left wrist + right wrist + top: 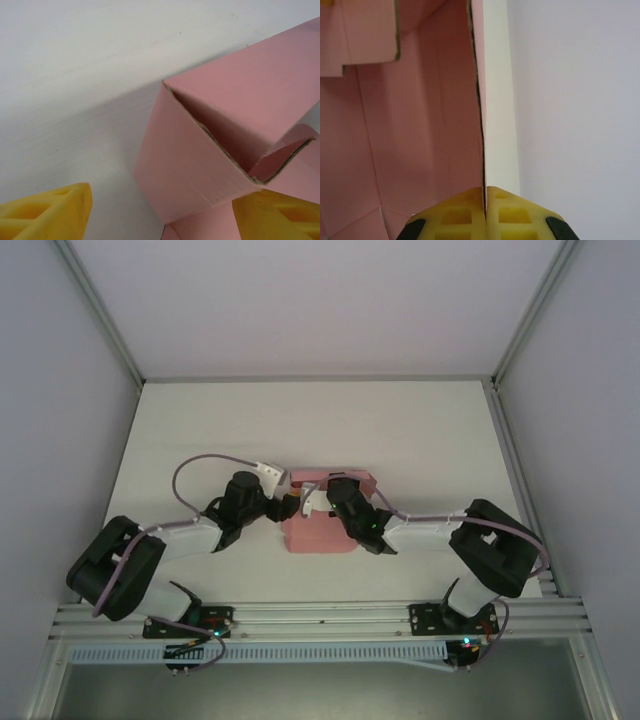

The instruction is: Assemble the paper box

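I see my right hand (484,214) clamped on a box (410,130) wall, my left hand (162,220) apart, the box corner between its fingers.

We see the paper box (195,170) as matt pink card, rough at cut edges; the table (75,60) looks smooth, matt.

1. A white table (420,440) carries everything. Its top is flat and matte, and pale walls (50,390) close it in on the left, right and far sides.
2. An aluminium rail (320,615) runs along the table's near edge.
3. A pink paper box (315,532) rests directly on the tabletop, about midway between left and right and closer to the near edge than the far.
4. The box is partly folded. Its card panels stand up from the surface, and a seam gapes open at one corner.
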